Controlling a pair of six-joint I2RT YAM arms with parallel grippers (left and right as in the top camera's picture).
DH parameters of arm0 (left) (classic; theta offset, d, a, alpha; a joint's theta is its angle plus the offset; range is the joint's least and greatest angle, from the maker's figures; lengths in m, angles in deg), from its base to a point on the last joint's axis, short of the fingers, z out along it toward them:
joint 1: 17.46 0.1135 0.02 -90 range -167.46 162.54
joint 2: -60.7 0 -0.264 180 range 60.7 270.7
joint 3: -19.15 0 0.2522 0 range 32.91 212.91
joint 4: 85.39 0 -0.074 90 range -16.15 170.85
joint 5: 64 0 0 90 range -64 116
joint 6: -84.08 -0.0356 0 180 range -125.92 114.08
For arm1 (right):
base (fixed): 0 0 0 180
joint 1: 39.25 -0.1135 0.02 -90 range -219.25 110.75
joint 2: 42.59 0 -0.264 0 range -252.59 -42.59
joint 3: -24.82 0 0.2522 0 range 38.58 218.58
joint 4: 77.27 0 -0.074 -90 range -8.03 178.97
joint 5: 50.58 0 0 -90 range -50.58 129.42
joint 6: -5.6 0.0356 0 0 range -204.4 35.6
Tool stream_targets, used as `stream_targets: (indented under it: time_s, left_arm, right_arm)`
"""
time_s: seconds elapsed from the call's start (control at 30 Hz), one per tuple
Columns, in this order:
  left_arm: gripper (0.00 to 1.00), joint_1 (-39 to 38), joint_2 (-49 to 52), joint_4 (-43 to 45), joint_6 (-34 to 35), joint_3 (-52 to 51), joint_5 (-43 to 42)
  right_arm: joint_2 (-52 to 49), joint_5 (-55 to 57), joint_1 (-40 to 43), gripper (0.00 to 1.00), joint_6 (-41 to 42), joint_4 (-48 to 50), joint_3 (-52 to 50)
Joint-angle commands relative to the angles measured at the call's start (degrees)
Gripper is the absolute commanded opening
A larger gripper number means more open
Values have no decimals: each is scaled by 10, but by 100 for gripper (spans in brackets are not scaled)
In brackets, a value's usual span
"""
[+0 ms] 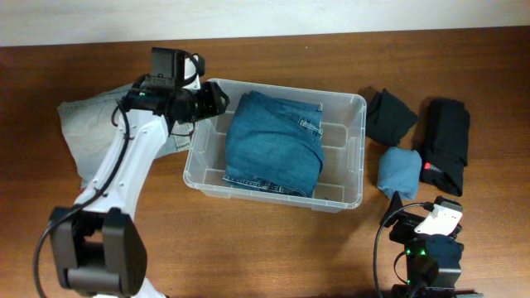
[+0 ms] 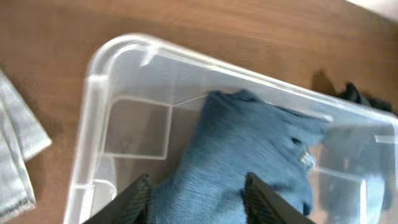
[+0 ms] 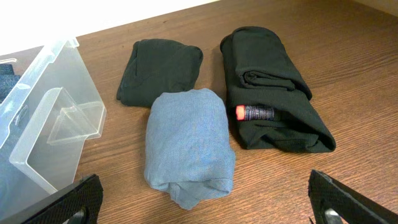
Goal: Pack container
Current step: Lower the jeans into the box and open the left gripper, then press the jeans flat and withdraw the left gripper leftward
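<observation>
The left gripper (image 2: 196, 177) is released: its two dark fingers (image 2: 140, 196) stand apart with nothing between them. We see it poised over the far left corner of the container (image 2: 93, 81). Directly beneath and ahead of it lie folded jeans (image 2: 242, 143), which fill the middle of the bin and leave a moulded corner ledge bare on the gripper's left. Outside the wall, further left, a grey cloth (image 2: 15, 155) lies on the table (image 1: 248, 248).

The right gripper (image 3: 204, 180) is likewise released, with its fingers (image 3: 74, 202) spread wide and holding nothing (it sits low, near the table edge). Just ahead of it lies a folded light-blue cloth (image 3: 186, 143). Beyond that, slightly left, is a dark folded cloth (image 3: 158, 71). Ahead and to the right lies a black bundle (image 3: 267, 93), with a small red-tipped tag (image 3: 239, 112) tucked in its fold. The container's end wall stands to this gripper's left, close beside the light-blue cloth. From overhead, the bin lies on the table between the two arms, nearer the left one.
</observation>
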Motion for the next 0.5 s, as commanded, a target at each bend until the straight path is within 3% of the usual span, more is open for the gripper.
stream_targets:
  time_s: [0.0, 0.07, 0.2, 0.33, 0.47]
  left_arm:
    - [44, -45, -31, 0, -158, 14, -16]
    - [42, -76, -27, 0, -239, 14, 18]
    - [42, -129, -5, 22, -292, 14, 156]
    - [46, -157, 44, 70, -364, 14, 168]
    - [45, -158, 98, 91, -369, 14, 168]
  right_arm:
    - [3, 1, -2, 98, 4, 0, -4]
    - [3, 1, -2, 98, 4, 0, -4]
    - [3, 1, -2, 98, 4, 0, -4]
    - [3, 1, -2, 98, 4, 0, -4]
    - [3, 1, -2, 98, 4, 0, -4]
